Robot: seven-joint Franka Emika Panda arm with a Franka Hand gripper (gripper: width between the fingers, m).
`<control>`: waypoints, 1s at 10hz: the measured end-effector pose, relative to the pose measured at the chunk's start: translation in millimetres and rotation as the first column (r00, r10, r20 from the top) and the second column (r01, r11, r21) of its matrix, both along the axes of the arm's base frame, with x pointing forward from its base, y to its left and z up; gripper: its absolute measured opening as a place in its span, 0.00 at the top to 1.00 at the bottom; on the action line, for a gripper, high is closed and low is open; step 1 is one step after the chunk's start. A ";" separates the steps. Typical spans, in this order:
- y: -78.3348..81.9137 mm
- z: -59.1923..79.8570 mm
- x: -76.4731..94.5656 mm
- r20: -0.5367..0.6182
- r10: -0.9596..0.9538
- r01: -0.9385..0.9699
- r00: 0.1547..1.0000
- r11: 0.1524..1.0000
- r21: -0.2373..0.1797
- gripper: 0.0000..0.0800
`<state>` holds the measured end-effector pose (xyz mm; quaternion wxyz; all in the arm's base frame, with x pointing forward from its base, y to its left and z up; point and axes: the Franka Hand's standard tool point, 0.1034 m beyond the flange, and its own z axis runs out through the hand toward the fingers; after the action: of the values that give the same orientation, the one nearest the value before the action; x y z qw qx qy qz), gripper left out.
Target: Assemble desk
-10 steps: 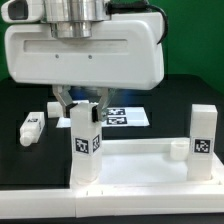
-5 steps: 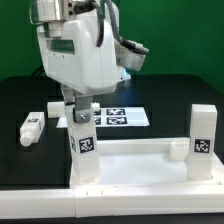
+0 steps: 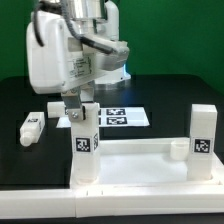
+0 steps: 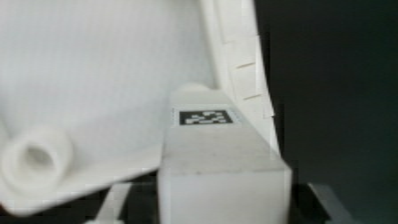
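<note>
The white desk top (image 3: 140,165) lies flat at the front of the table. One tagged leg (image 3: 85,145) stands upright in its corner on the exterior view's left, and a second leg (image 3: 203,135) stands in the corner on the right. My gripper (image 3: 84,108) is over the left leg with its fingers on either side of the leg's top. In the wrist view the leg (image 4: 222,150) sits between the fingers (image 4: 127,198), above the desk top (image 4: 89,80). The gripper (image 4: 217,205) is closed on the leg.
A loose tagged leg (image 3: 31,126) lies on the black table at the exterior view's left, with another small white part (image 3: 52,103) behind it. The marker board (image 3: 122,117) lies behind the desk top. The arm's large white body hangs over the left half.
The wrist has turned about the vertical over the left leg. The leg's tag faces a different way than before, and the desk top has not moved.
</note>
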<state>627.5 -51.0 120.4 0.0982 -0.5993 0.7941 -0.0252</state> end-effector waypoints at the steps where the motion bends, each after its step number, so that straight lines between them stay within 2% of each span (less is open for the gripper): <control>1: 0.5 -0.4 -0.1 0.000 0.003 -0.003 1.000 1.000 -0.001 0.58; 2: 1.5 -1.3 -0.3 0.000 0.031 -0.031 1.000 1.000 -0.006 0.41; 3: 2.9 -1.7 -0.7 0.000 0.258 -0.257 0.966 0.964 -0.061 0.41; 4: 4.6 -3.6 -1.3 -0.002 0.493 -0.491 0.870 0.865 -0.106 0.24; 5: 4.8 -6.0 -4.0 -0.016 0.647 -0.644 0.762 0.755 -0.122 0.20; 6: 4.2 -6.0 -4.0 -0.018 0.663 -0.660 0.748 0.741 -0.127 0.20; 9: 3.6 -6.4 -4.6 -0.040 0.834 -0.827 0.550 0.537 -0.166 0.19; 10: 5.0 -3.6 -2.0 -0.086 0.942 -0.935 0.326 0.307 -0.180 0.19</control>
<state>625.5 -45.9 116.8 0.0490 -0.9544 0.2898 -0.0522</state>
